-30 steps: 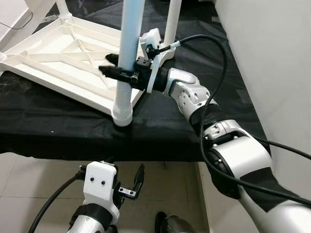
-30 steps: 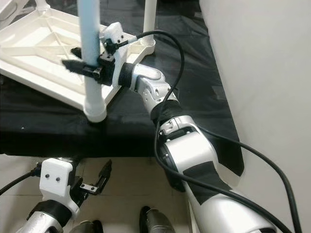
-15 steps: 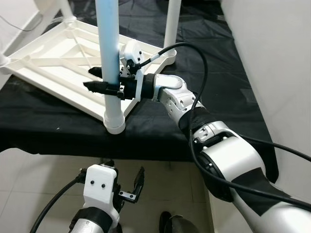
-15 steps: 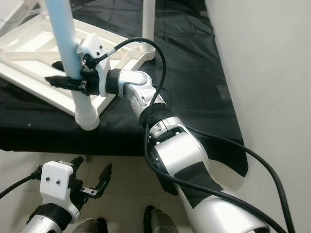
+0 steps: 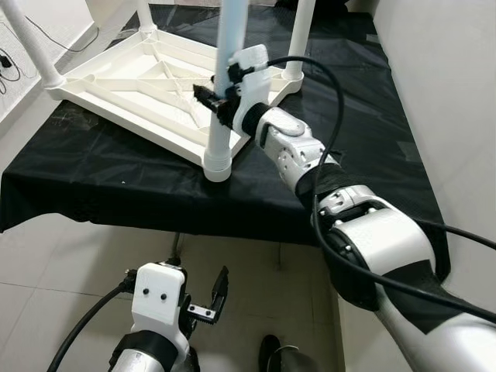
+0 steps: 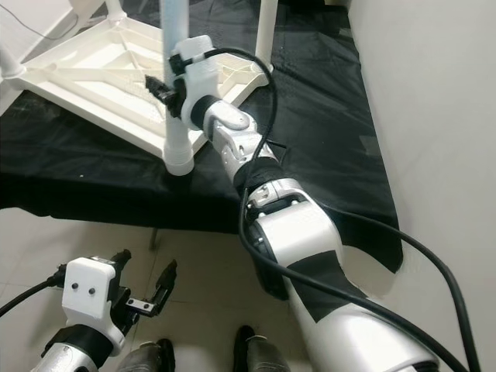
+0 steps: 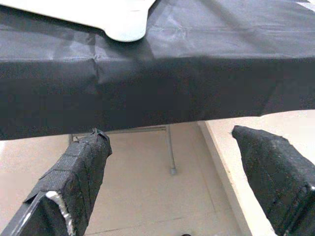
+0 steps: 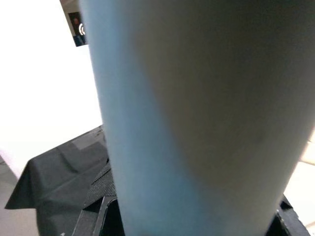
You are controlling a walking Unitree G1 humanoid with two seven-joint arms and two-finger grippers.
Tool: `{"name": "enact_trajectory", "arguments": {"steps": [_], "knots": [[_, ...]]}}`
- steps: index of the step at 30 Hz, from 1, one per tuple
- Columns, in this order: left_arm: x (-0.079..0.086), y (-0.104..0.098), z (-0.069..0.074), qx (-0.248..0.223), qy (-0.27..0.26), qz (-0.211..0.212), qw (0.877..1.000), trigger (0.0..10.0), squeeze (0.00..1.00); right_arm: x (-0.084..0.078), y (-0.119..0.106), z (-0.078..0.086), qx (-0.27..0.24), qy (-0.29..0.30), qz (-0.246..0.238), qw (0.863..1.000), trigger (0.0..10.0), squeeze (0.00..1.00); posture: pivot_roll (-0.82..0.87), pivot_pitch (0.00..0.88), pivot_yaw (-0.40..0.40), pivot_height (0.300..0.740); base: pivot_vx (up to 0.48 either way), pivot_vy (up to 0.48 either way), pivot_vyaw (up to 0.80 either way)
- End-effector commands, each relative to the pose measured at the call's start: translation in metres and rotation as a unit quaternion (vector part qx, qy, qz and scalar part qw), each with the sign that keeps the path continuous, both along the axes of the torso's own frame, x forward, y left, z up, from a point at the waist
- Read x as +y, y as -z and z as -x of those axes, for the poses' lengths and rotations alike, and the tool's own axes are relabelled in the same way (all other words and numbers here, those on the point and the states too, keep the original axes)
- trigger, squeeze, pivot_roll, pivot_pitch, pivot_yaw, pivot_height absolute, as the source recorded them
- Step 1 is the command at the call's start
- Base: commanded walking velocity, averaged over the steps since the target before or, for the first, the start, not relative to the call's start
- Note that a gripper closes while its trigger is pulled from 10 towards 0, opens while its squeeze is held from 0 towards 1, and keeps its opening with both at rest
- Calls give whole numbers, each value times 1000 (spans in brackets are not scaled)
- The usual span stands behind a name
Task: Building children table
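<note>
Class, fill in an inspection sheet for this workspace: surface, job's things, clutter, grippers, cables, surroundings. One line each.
Surface: black cloth covering a raised bench.
Job's things: white tabletop lying upside down; light blue leg upright at its near corner socket; other white legs standing.
Clutter: nothing seen.
Grippers: right gripper shut on the blue leg; left gripper open, in front of the bench.
Cables: black cable looping from the right wrist.
Surroundings: tiled floor, white wall.

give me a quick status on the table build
Right tool shut on the pale blue leg, which stands upright in the corner socket of the upside-down white table top. Left tool open, idle in front of the black-covered bench. Nothing in the way.
</note>
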State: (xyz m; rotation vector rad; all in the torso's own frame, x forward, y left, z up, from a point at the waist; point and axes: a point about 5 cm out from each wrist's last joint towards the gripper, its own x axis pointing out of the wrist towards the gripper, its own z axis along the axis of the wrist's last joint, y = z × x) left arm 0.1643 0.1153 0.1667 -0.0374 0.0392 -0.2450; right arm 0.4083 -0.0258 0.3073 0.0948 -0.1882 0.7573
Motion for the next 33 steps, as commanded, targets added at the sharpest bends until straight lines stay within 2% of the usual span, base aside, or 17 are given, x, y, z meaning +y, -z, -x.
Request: {"name": "enact_trajectory", "arguments": {"steps": [1, 2, 3, 4, 6, 8, 11, 14, 18, 20, 21, 23, 25, 28, 30, 31, 33], "knots": [[0, 4, 1, 8, 2, -4, 1000, 10000, 0, 6, 3, 2, 17, -26, -8, 999, 10000, 0, 76, 271, -60, 734, 0, 0, 0], [0, 4, 1, 7, 2, -4, 1000, 10000, 0, 1, 3, -1, 6, 15, 22, 1000, 10000, 0, 76, 271, -60, 734, 0, 0, 0], [0, 4, 1, 7, 2, -4, 1000, 10000, 0, 1, 3, -1, 6, 15, 22, 1000, 10000, 0, 76, 271, -60, 734, 0, 0, 0], [0, 4, 1, 8, 2, -4, 1000, 10000, 0, -5, 3, -5, 9, 60, 26, 998, 10000, 0, 70, 272, -61, 734, 0, 0, 0], [0, 5, 2, 10, 2, -4, 1000, 10000, 0, -17, -5, -10, 15, 141, -12, 990, 10000, 0, 70, 272, -61, 734, 0, 0, 0], [-1, 5, 2, 10, 3, -4, 1000, 10000, 0, -24, -12, -12, 10, 179, -35, 983, 10000, 0, 70, 272, -61, 734, 0, 0, 0], [-1, 6, 1, 10, 3, -4, 1000, 10000, 0, -22, -17, -11, 16, 164, -70, 984, 10000, 0, 72, 270, -60, 734, 0, 0, 0], [-1, 6, 1, 11, 5, -5, 1000, 10000, 0, -13, -27, -6, 8, 94, -129, 987, 10000, 0, 72, 270, -60, 734, 0, 0, 0], [-1, 7, 2, 12, 6, -5, 1000, 10000, 0, -7, -30, -1, 2, 32, -161, 986, 10000, 0, 76, 258, -61, 734, 0, 0, 0], [-1, 7, 2, 12, 5, -5, 1000, 10000, 0, -7, -35, 1, 11, -22, -219, 975, 10000, 0, 76, 258, -61, 734, 0, 0, 0], [-1, 7, 2, 12, 5, -5, 1000, 10000, 0, -7, -35, 1, 11, -22, -219, 975, 10000, 0, 76, 258, -61, 734, 0, 0, 0], [-1, 8, 2, 13, 6, -6, 1000, 10000, 0, -9, -50, 4, 31, -88, -309, 946, 10000, 0, 75, 254, -58, 734, 0, 0, 0], [-1, 8, 3, 14, 6, -6, 1000, 10000, 0, -10, -54, 5, 28, -98, -318, 942, 10000, 0, 75, 254, -58, 734, 0, 0, 0], [-1, 9, 3, 14, 7, -7, 1000, 10000, 0, -9, -55, 6, 18, -94, -302, 949, 10000, 0, 75, 254, -58, 734, 0, 0, 0], [-1, 9, 2, 14, 8, -8, 1000, 10000, 0, -6, -52, 6, 1, -82, -267, 960, 10000, 0, 73, 245, -57, 734, 0, 0, 0], [-1, 8, 2, 13, 8, -8, 1000, 10000, 0, -3, -47, 6, -27, -55, -215, 975, 10000, 0, 73, 245, -57, 734, 0, 0, 0], [-1, 9, 2, 13, 8, -9, 1000, 10000, 0, 6, -40, 10, -87, -39, -124, 988, 10000, 0, 76, 242, -59, 734, 0, 0, 0]]}}
